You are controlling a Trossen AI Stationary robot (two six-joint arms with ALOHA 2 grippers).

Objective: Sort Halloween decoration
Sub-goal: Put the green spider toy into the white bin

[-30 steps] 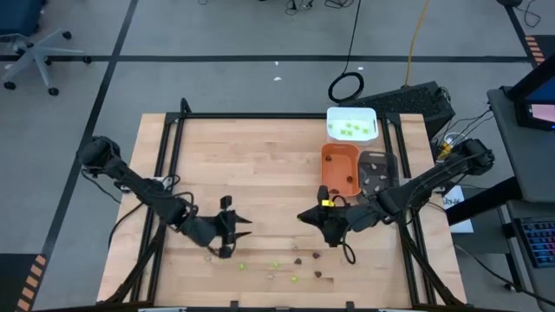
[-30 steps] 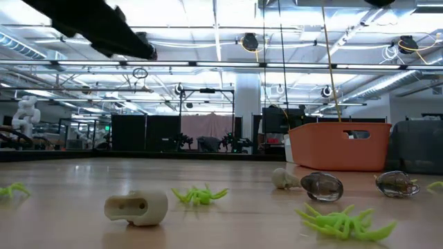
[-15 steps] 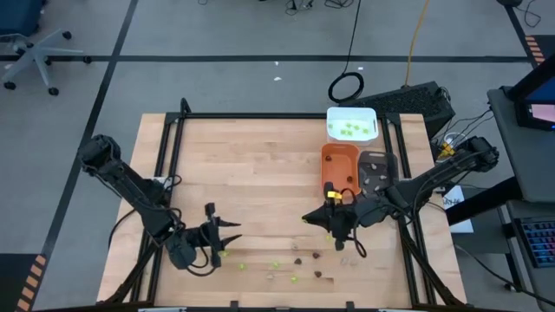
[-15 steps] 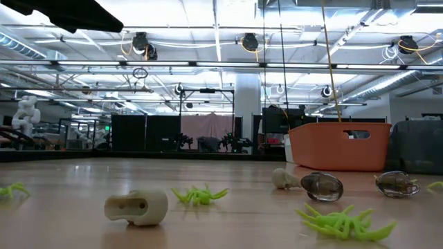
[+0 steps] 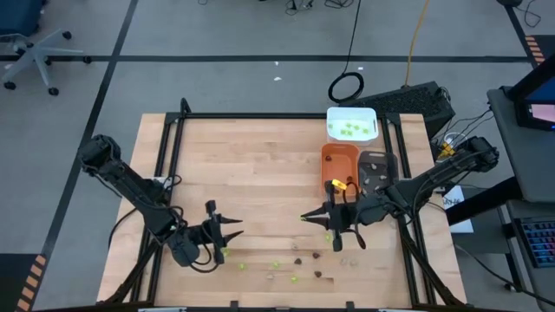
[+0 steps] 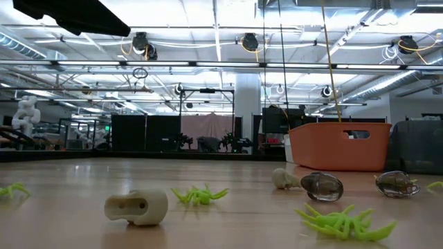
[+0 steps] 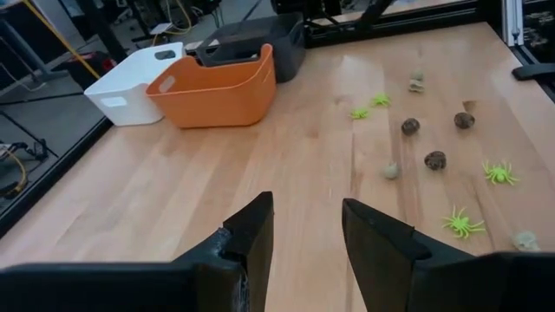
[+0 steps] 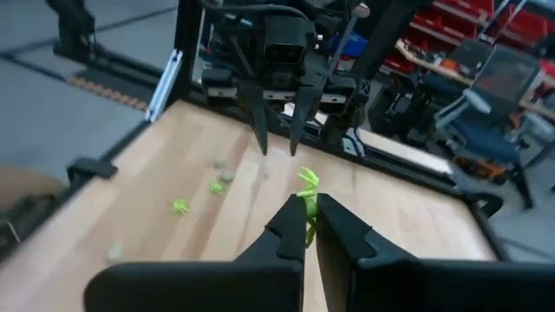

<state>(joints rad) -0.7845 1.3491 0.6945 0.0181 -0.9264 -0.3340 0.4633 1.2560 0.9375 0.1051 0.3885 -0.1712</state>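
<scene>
Risk here is a thin pinch: the right gripper (image 8: 304, 227) is clamped shut on just a lime-green spider (image 8: 308, 184) by its legs above the table (image 5: 260, 165), so a swing toward the white tray (image 5: 351, 114) could shake it loose. The left gripper (image 7: 306, 227) hovers half open, empty, loose pieces (image 7: 434, 159) scattered ahead.

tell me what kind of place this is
Probably a robotics lab or workshop: a wooden table on a dark frame, office chairs, red shelving and an open ceiling with pipes and hanging cables.
</scene>
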